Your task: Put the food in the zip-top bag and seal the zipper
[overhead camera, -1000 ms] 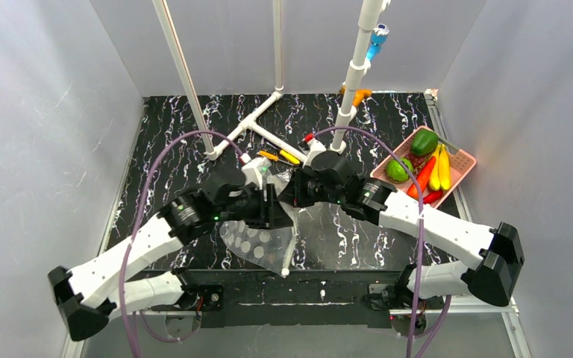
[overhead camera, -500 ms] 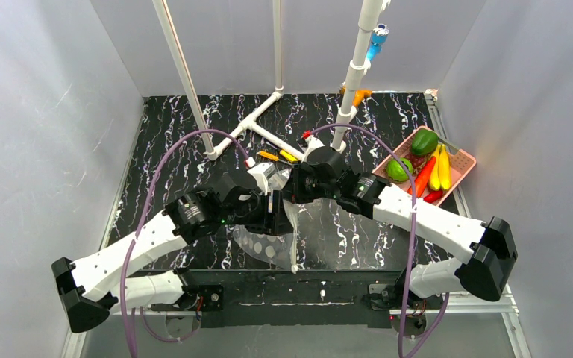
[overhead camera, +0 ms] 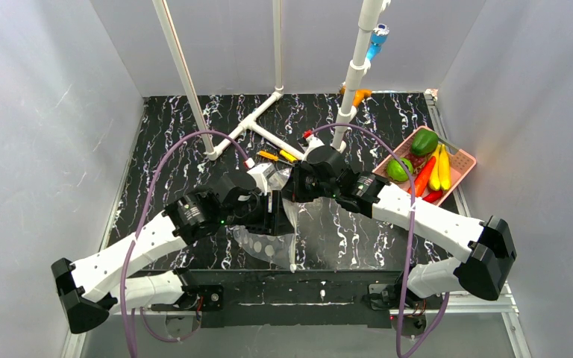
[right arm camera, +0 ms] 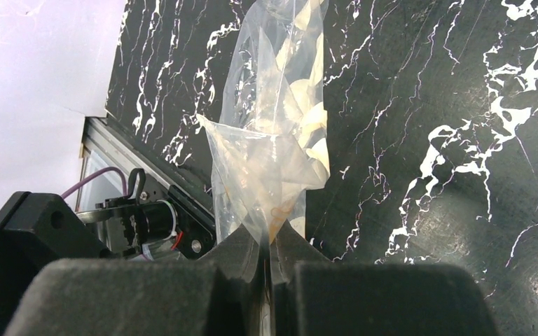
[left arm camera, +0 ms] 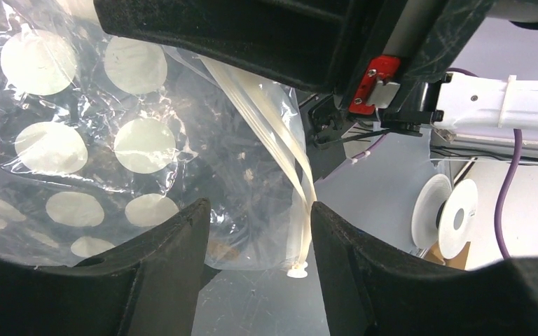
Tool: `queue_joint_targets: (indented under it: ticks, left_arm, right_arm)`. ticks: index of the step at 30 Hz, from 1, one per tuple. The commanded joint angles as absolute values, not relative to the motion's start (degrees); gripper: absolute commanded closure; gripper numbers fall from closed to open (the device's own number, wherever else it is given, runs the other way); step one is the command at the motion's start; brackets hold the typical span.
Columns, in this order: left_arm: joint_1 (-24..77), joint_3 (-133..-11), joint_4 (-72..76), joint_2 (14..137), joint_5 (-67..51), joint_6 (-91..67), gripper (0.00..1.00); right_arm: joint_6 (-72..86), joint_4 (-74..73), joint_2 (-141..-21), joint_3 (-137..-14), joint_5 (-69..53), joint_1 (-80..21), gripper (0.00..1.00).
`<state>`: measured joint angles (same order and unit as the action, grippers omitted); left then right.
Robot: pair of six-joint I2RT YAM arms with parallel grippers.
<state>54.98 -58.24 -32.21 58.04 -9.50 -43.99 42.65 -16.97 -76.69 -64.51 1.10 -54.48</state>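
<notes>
The table (overhead camera: pixel 171 149) is black with thin white lines all over it, like marble. Plain grey walls (overhead camera: pixel 45 112) stand on three sides of it. White pipes (overhead camera: pixel 257 123) lie on the back part of the table, and some go straight up. Some little tools (overhead camera: pixel 283 155) with yellow and orange handles lie beside the pipes. A pink basket (overhead camera: pixel 464 173) sits at the right edge of the table, close beside the right arm. All the food (overhead camera: pixel 399 170) is in that basket: green fruits (overhead camera: pixel 424 142), yellow bananas (overhead camera: pixel 440 170) and a red pepper (overhead camera: pixel 422 177).

The two arms meet in the middle of the table, near the front. A purple cable (overhead camera: pixel 149 194) loops over each arm. The bag (overhead camera: pixel 257 242) hangs between them. It is clear and crinkly, with white round dots on it. I see no food in it.

The right claw (right arm camera: pixel 267 245) is squeezed tight on a bunched-up edge of the bag and holds it above the black table. The left claw (left arm camera: pixel 256 231) is about half open, with a clear gap between its two black fingers. Bag plastic and the pale zip strip (left arm camera: pixel 280 140) hang down in that gap. The strip is just beside one finger. The left claw is not pinching anything.
</notes>
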Motion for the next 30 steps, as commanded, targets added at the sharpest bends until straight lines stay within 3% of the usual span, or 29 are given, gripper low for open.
queue_joint_targets:
  ticks: [1,13,30]
  left_arm:
    - [55.19,-57.57,-31.40,58.17,-10.20,-44.30,0.46]
    - [55.37,-57.43,-33.76,59.92,-5.95,-45.00,0.58]
    - [55.99,-58.51,-32.15,59.61,-6.07,-44.97,0.43]
  right_arm:
    - [43.12,-15.57,-76.91,-66.67,0.39,-54.27,0.92]
    - [47.51,-17.54,-76.46,-66.72,2.90,-54.24,0.92]
    - [53.34,-19.02,-76.82,-66.29,5.59,-54.84,0.96]
